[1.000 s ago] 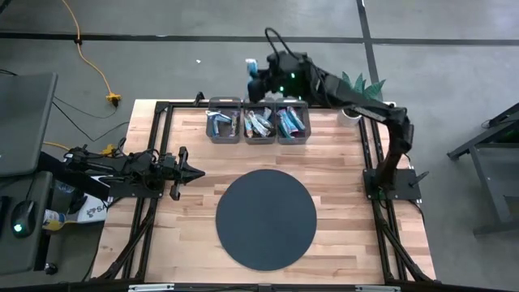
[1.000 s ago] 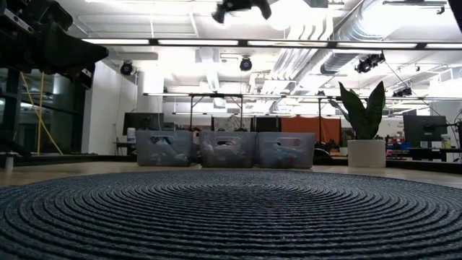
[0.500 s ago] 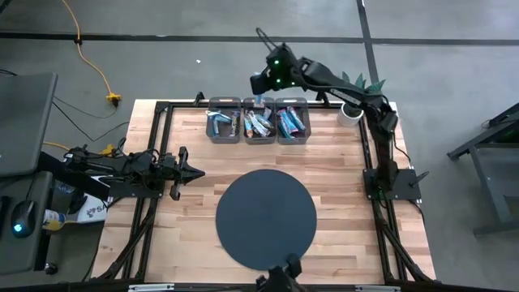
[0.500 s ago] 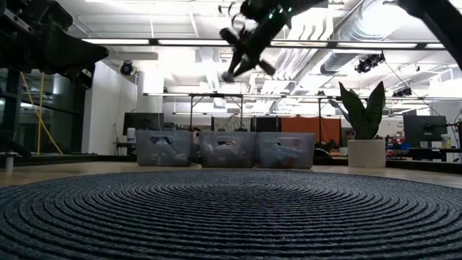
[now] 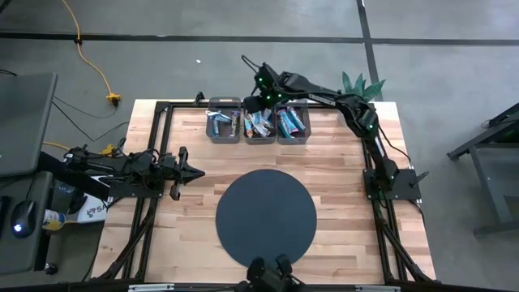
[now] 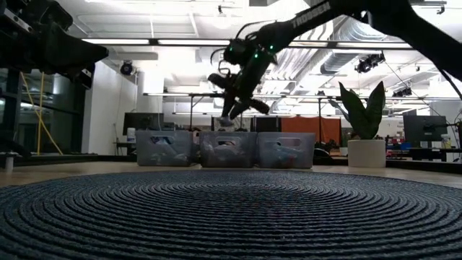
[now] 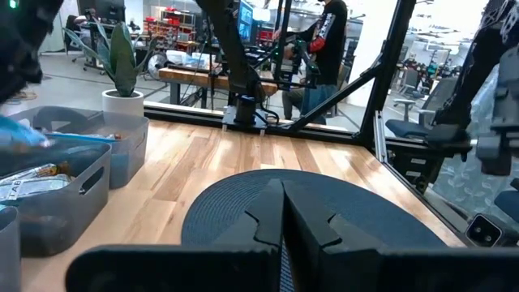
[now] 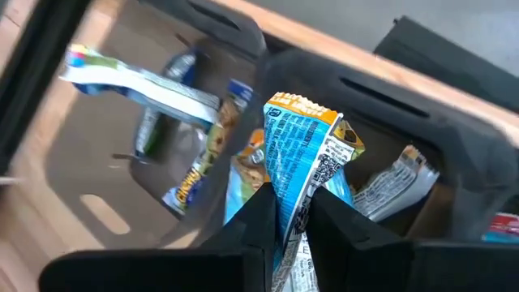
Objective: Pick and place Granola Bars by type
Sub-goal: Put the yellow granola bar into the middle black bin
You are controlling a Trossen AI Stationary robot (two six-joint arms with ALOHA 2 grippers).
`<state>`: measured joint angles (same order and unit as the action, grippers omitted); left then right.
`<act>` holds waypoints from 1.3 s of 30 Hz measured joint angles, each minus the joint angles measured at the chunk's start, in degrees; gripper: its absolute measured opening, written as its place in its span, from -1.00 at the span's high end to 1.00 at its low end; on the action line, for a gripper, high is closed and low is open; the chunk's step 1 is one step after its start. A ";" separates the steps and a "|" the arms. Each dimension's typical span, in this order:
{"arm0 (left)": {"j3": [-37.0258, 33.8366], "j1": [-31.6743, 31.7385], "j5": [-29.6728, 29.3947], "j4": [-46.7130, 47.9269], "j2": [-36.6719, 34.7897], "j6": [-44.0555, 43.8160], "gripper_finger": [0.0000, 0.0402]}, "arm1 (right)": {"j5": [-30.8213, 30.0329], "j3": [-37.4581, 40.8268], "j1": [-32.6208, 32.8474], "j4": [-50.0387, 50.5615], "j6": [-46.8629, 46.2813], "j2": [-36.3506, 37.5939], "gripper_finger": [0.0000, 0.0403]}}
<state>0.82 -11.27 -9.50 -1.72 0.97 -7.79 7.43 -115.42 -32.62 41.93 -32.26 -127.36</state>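
While our right gripper (image 8: 288, 223) pinches a light blue bar (image 8: 304, 154) between nearly closed fingers above the middle bin (image 5: 259, 138) at top centre, our left gripper (image 5: 193, 172) waits shut at middle left.

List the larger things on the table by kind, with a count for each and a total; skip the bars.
Grey bins: 3
Round dark mat: 1
Potted plant: 1
Total: 5
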 joint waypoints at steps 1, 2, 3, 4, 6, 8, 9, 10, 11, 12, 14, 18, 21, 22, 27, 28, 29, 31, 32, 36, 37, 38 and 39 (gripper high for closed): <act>-0.02 0.00 0.00 -0.01 0.00 0.00 0.99 | 0.29 0.00 0.00 -0.02 0.01 -0.59 0.77; 0.00 0.01 0.00 0.00 0.00 0.00 0.99 | 0.54 0.00 0.00 0.00 0.05 -1.15 0.77; 0.00 0.00 0.02 0.00 0.00 0.00 0.99 | 0.63 0.00 0.00 0.01 0.06 -1.72 0.77; 0.00 0.00 0.01 -0.01 0.00 0.00 0.99 | 0.66 0.00 0.00 -0.02 0.05 -2.19 0.77; -0.01 0.00 0.01 0.00 0.00 0.00 0.99 | 0.82 0.00 -0.03 -0.07 -0.19 -2.83 0.77; -0.02 0.02 0.00 0.00 0.00 0.00 0.99 | 1.16 0.00 -0.28 -0.19 -0.36 -3.23 0.77; 0.00 0.00 0.02 0.00 0.02 0.00 0.99 | 1.23 0.00 -0.34 -0.19 -0.70 -3.67 0.77; -0.01 0.01 0.01 0.00 0.00 0.00 0.99 | 1.33 0.00 -0.52 -0.17 -0.89 -3.91 0.77; 0.00 0.01 0.01 -0.01 0.00 0.00 0.99 | 1.52 0.00 -0.73 -0.05 -1.14 -4.10 0.77; -0.01 0.01 0.02 0.00 0.00 0.00 0.99 | 1.71 0.03 -0.81 0.11 -1.30 -4.34 0.77; 0.00 0.01 0.01 -0.01 0.00 0.00 0.99 | 2.09 0.04 -1.00 -0.41 -1.39 -4.58 0.77; 0.00 0.02 0.02 0.00 0.02 0.00 0.99 | 3.57 0.03 -1.31 -0.05 -2.24 -4.75 0.77; -0.01 0.02 0.00 0.00 0.02 0.00 0.99 | 3.80 0.02 -1.40 0.35 -2.24 -4.88 0.77; 0.00 0.02 0.02 0.00 0.02 0.00 0.99 | 3.88 0.02 -1.40 0.38 -2.24 -4.89 0.77; 0.00 0.00 0.02 -0.01 0.02 0.00 0.99 | 3.99 0.02 -1.42 0.29 -1.98 -4.89 0.69; -0.02 0.02 0.00 -0.01 0.02 0.00 0.99 | 4.07 0.02 -1.42 0.29 -1.97 -4.89 0.67; 0.00 0.00 0.02 0.00 0.02 0.00 0.99 | 4.10 0.02 -1.42 0.29 -1.96 -4.89 0.64; -0.01 0.01 0.02 0.00 0.02 0.00 0.99 | 4.19 0.02 -1.42 0.27 -1.87 -4.89 0.58; 0.00 0.00 0.02 0.00 0.02 0.00 0.99 | 4.57 0.02 -1.41 0.27 -1.85 -4.89 0.54; 0.00 0.00 0.01 0.00 0.02 0.00 0.99 | 7.78 0.02 -1.51 -0.38 -1.82 -4.89 0.39; -0.02 0.00 0.02 -0.01 0.02 0.00 0.99 | 8.74 0.02 -1.56 -0.86 -1.79 -4.87 0.36; 0.00 0.00 0.02 0.00 0.01 0.00 0.99 | 9.64 0.02 -1.59 -1.21 -1.67 -4.76 0.32; -0.01 0.01 0.02 -0.01 0.02 0.00 0.99 | 10.28 0.02 -1.59 -1.56 -1.41 -4.69 0.29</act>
<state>0.81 -11.26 -9.48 -1.72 0.99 -7.79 17.70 -115.39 -34.22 40.36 -33.67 -132.05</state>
